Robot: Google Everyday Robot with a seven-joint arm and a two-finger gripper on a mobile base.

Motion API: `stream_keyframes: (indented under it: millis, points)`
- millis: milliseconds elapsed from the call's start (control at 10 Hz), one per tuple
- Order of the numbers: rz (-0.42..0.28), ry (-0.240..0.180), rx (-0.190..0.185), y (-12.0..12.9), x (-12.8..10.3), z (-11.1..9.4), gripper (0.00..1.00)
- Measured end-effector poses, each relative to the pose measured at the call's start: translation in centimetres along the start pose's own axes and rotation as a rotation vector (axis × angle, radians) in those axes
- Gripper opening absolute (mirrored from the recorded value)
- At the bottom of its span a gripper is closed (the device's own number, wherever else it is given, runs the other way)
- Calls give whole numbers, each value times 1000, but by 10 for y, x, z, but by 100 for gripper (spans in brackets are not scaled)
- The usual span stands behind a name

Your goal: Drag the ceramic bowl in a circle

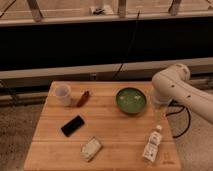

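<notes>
1. One arm (172,85) is present, so the question of which arm is nearer does not arise. Its end effector (159,109) is seen just beside the bowl (131,100), off the part of the rim that is turned away from the cup (63,94).
2. The bowl is found upright on the rear half of the bench (115,155), toward the edge where the arm stands. From the end effector it lies sideways, toward the cup side, at much the same depth on the bench.
3. No long axis is offered by the bowl, since it is round. Any point on its rim may be judged equally fit for contact.
4. The end effector's fingers are taken to be apart, and nothing is seen held between them. The rim is not touched.
5. The arm is posed with its bend raised above the bench's edge and its lower part turned downward, so the end effector is pointed at the bench top from above.
6. The coming move is judged to turn on a short sideways shift toward the bowl. A finger would then be lowered inside the rim before any dragging is begun.
7. The bottle (152,144) is seen lying nearer the front, on the arm's side. The circle would best be kept away from it.
</notes>
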Motion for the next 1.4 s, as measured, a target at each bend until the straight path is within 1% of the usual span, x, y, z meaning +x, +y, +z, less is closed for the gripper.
stream_keyframes:
  millis: [300,600,700,1300,1400]
  points:
    - [-44,6,15,-7,-7,9,80]
    - [-77,0,20,-10,-13,20,80]
    - [-94,-5,19,-12,-19,24,80]
    - [-131,-25,-2,-13,-24,53,80]
    - [-135,-34,-8,-12,-25,62,80]
